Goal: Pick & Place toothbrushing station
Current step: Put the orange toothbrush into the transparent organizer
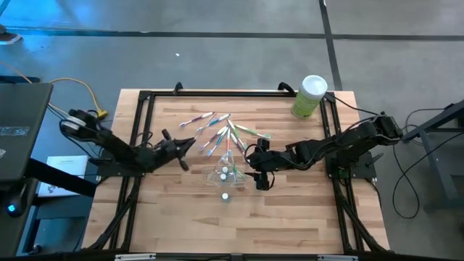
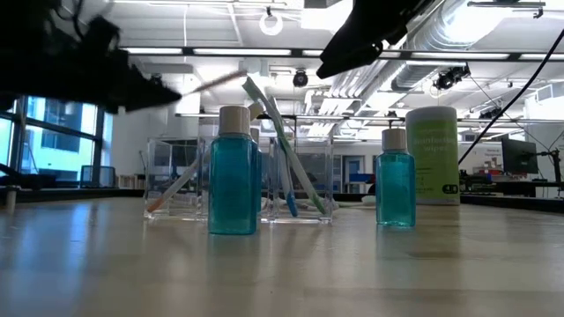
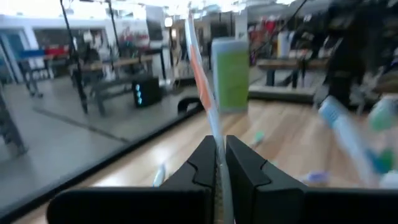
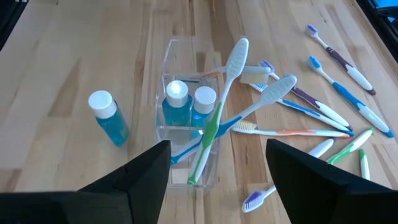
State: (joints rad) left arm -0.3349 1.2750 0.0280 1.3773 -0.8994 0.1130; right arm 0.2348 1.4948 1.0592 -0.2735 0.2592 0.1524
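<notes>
The clear holder (image 4: pixel 186 134) stands mid-table with two small white-capped blue bottles (image 4: pixel 189 102) in it. A green toothbrush (image 4: pixel 214 118) and a blue one (image 4: pixel 261 102) lean out over its rim. Another bottle (image 4: pixel 109 118) stands on the wood beside it. Several toothbrushes (image 1: pixel 216 129) lie loose just beyond the holder (image 1: pixel 226 174). My left gripper (image 1: pixel 188 145), left of the pile, is shut on a white-and-orange toothbrush (image 3: pixel 202 81). My right gripper (image 4: pixel 221 163) hangs open above the holder's right side (image 1: pixel 251 170), touching nothing. My left gripper pinches the toothbrush's handle (image 3: pixel 217 134) between its two fingers. The fingers point level toward the table's right and lie along the handle. The brush sticks out past the fingertips, lifted clear of the table (image 2: pixel 211 84); which end is in the fingers I cannot tell.
A tall green canister with a white lid (image 1: pixel 310 96) stands at the far right corner. A black frame (image 1: pixel 145 94) runs around the table's sides. Bare wood (image 1: pixel 217 225) lies on the near side of the holder.
</notes>
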